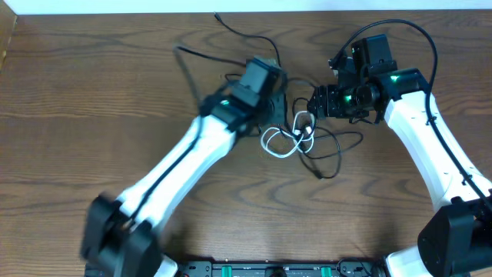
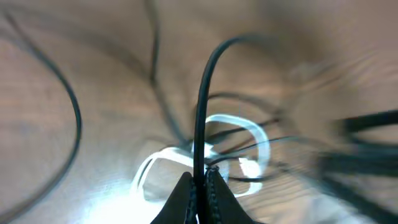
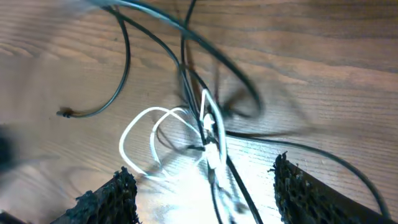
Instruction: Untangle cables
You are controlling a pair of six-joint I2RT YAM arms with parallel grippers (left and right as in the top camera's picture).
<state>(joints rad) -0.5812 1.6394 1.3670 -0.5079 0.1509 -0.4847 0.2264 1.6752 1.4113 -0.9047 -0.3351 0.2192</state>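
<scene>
The tangle is not yet undone. Nearest, the white cord (image 1: 280, 143) lies looped on the worktop (image 1: 92, 100), crossed by black cords (image 3: 129, 59). Over it the left pincer (image 2: 200, 178) is clamped on one black cord (image 2: 205, 93). The right pincer (image 3: 204, 174) hangs wide and empty. Farther off, black ends trail loose. One white cord; seemingly two black, though I cannot separate them.

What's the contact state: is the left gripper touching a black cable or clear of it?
Touching. The left wrist view shows the left gripper shut on a black cable, which rises straight out from between the closed fingertips.
</scene>
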